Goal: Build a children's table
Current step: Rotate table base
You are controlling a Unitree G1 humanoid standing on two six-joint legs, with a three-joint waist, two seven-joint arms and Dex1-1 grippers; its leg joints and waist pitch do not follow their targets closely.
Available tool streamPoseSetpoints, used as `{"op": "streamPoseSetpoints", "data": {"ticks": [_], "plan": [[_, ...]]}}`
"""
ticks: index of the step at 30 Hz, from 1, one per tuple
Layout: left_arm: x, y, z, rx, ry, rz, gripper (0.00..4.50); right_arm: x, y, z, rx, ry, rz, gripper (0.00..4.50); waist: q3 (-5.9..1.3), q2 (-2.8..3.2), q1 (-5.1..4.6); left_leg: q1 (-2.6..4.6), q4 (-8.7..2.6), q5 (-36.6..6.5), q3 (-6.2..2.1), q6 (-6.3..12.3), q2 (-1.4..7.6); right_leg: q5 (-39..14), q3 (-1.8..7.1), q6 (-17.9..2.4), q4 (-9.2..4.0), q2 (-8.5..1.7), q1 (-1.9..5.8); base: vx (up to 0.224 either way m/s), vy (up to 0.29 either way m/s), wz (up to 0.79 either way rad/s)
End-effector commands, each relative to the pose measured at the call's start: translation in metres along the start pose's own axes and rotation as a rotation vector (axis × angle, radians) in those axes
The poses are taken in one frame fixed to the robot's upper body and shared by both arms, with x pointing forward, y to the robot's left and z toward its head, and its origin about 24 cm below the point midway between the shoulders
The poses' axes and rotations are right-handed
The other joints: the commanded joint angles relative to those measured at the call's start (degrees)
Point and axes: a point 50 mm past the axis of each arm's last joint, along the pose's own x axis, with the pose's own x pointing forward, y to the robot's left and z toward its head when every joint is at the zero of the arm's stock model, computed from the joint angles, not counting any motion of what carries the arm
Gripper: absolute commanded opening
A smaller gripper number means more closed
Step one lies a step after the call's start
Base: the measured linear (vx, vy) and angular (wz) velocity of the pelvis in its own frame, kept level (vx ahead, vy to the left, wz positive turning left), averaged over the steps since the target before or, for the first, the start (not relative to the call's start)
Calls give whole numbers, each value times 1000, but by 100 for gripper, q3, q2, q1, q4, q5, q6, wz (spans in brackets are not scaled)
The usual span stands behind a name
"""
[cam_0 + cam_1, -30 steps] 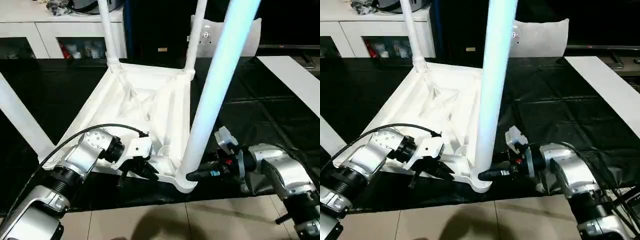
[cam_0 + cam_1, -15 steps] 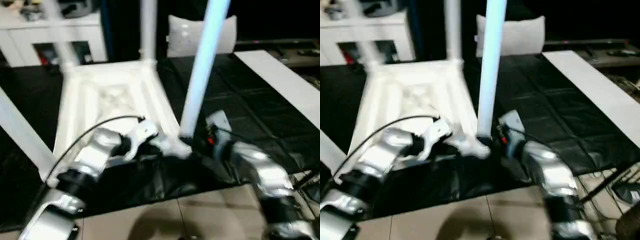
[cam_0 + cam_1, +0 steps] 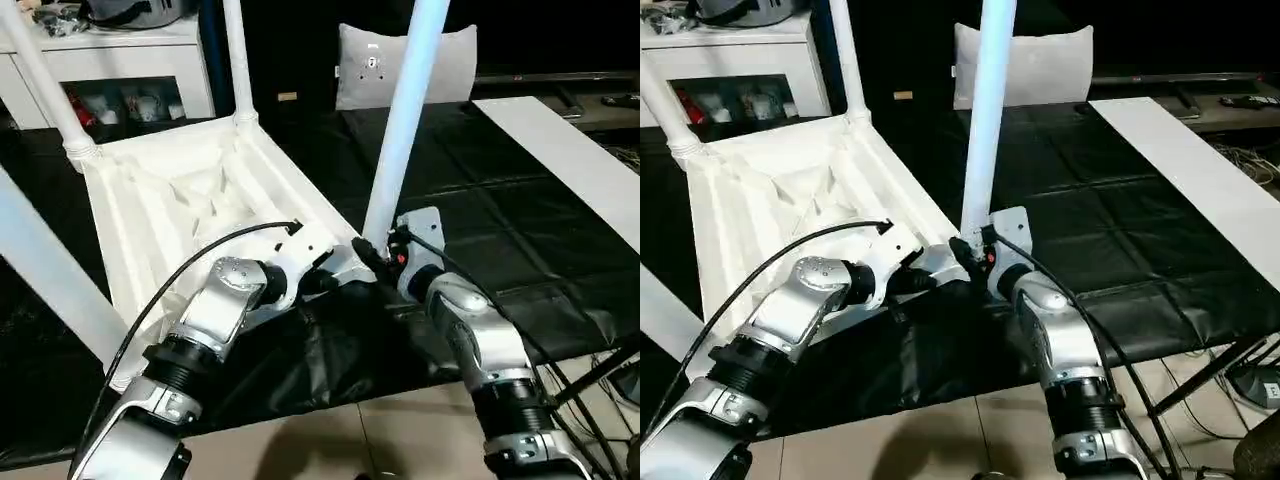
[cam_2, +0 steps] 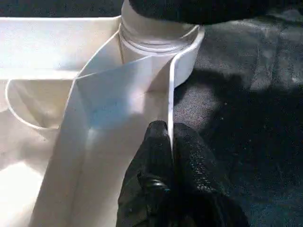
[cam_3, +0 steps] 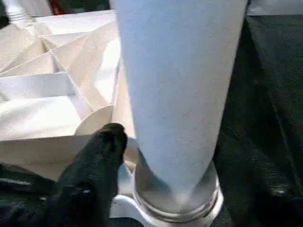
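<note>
White plastic makes up the table (image 3: pixel 190 190), which lies upside down on a black sheet (image 3: pixel 500 200), ribbed underside facing up. Legs stand upright in its corner sockets; the near-right leg (image 3: pixel 400 120) rises from the socket (image 5: pixel 175 203) closest to both grippers. A far leg (image 3: pixel 237 60) stands at the far corner, another leg (image 3: pixel 40 75) at the left corner, and a fourth leg (image 3: pixel 50 280) crosses the left edge of the head views.

Left gripper (image 4: pixel 169 142): its black fingers (image 4: pixel 156 151) are pressed together on the thin upright rim (image 4: pixel 169 109) of the top, just beside the near-right socket. One finger sits inside the rim, the other outside it, with the rim edge between them.

Right gripper (image 3: pixel 375 265): it sits at the base of the near-right leg, close to the socket. In the right wrist view one black finger (image 5: pixel 94 175) lies beside the leg's lower end, against the rim, and the leg stands outside the jaws. The jaws are slightly open and do not press on the leg.

Behind the table, a grey-white cushion (image 3: pixel 405 60) leans upright at the far edge of the sheet. A white cabinet (image 3: pixel 120 60) stands at the far left. A white board (image 3: pixel 560 150) lies on the sheet at the right.
</note>
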Motion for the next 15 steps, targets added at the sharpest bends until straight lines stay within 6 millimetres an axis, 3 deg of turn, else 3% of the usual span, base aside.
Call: {"op": "streamPoseSetpoints", "data": {"ticks": [1, 6, 10, 13, 15], "plan": [[0, -1, 21, 93, -78, -35, 0, 0, 10, -4, -3, 3, 85, 344, -412, -3, 27, -14, -362, -759, -14, 387, 105, -1476, 307, -974, -358, -356, 383, 0, 0, 0], [-6, 1, 12, 143, -57, -105, 0, -16, -5, -3, -48, -13, 152, 376, -401, 0, 42, -14, -367, -835, -12, 405, 115, -1494, 313, -991, -357, -355, 386, 0, 0, 0], [-19, -2, -6, 268, -1, -310, 0, -47, -21, 0, -152, 27, 394, 398, -392, 19, 148, 15, -366, -998, -10, 500, 116, -1700, 318, -878, -400, -354, 394, 0, 0, 0], [-23, -1, -8, 298, 8, -367, 0, -56, -26, 0, -184, 73, 475, 435, -372, 9, 171, 30, -376, -1129, -3, 414, 118, -1963, 297, -863, -424, -356, 363, 0, 0, 0], [-24, -1, -8, 306, 4, -400, 0, -63, -27, 0, -233, 113, 560, 435, -376, 16, 200, 54, -372, -1138, -5, 391, 127, -2089, 292, -842, -447, -361, 354, 0, 0, 0]]}}
